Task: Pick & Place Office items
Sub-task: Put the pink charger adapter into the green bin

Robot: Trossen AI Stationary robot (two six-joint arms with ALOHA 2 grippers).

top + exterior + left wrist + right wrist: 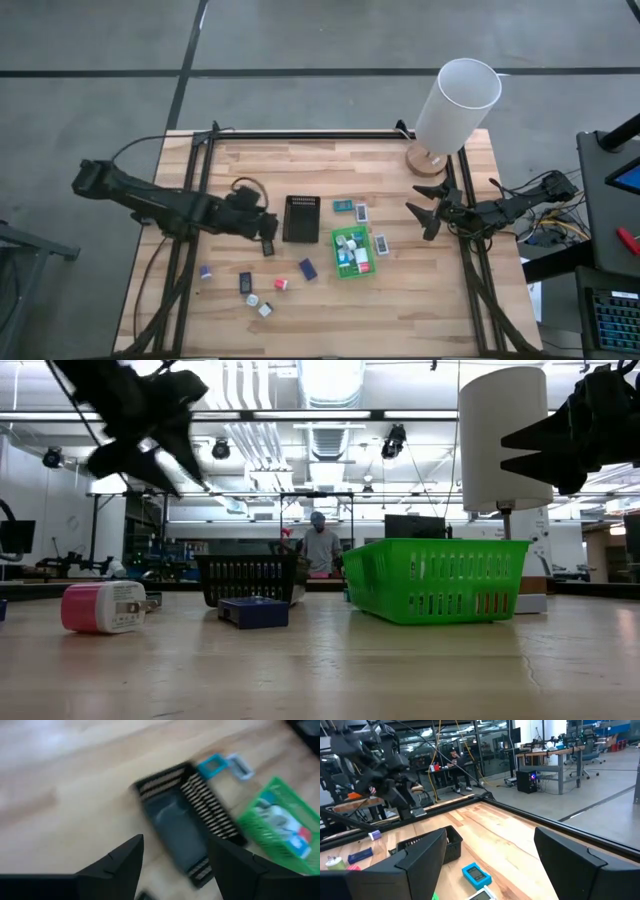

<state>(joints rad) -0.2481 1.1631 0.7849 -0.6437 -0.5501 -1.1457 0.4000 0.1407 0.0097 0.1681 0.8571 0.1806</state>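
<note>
Pink-red charger (100, 607) and other loose office items (247, 283) lie on the worktop's (420, 300) near-left, just near of the left hand (268, 224), fingers apart, empty; right hand (425, 213), also apart, waits far right.

Light is even and bright from ceiling fixtures (330, 380) — in the low view they glare white and turn the arms into dark silhouettes. On the wooden table (330, 300) shadows are soft and short. The left wrist view is smeared by motion blur — the black tray (185, 820) streaks. The right wrist view is sharper, its near fingers (415, 857) soft.
</note>
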